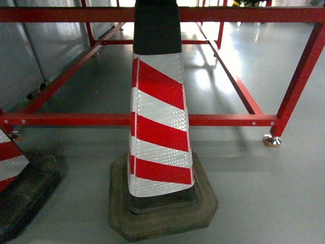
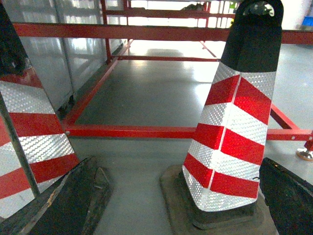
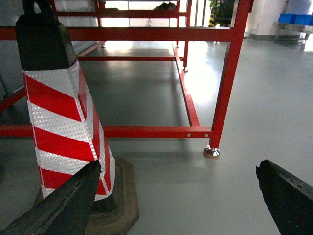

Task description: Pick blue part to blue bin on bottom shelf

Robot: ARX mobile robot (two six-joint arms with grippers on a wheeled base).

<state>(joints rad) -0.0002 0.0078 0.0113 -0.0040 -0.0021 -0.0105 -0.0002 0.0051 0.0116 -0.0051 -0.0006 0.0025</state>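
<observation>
Floor: smooth grey coated concrete floor [image 1: 264, 193], glossy, with window glare in the far part.
Frame: red painted square-tube steel rack frame [image 1: 223, 120], low rails joined by small bolts, standing on a round metal levelling foot [image 1: 272, 141].
Cone, centre: red-and-white striped reflective traffic cone [image 1: 158, 127] with a black top and a worn, dull rubber base; the white bands carry a fine prismatic texture.
Cone, left: second striped cone [image 1: 10, 157], much of its striped body, black top and dark base in view.
Left end effector [image 2: 188, 205]: two dark, scuffed fingers enter the bottom corners of the left wrist view, set wide apart, holding nothing.
Right end effector [image 3: 178, 200]: two dark fingers likewise spread wide, empty.
Blue part: not visible in any view.
Blue bin, bottom shelf: neither can be identified; blue crates [image 3: 295, 18] sit far off at the right wrist view's upper right, too small to confirm.
Progress: judged not started; locating, grasping and placing all remain.
</observation>
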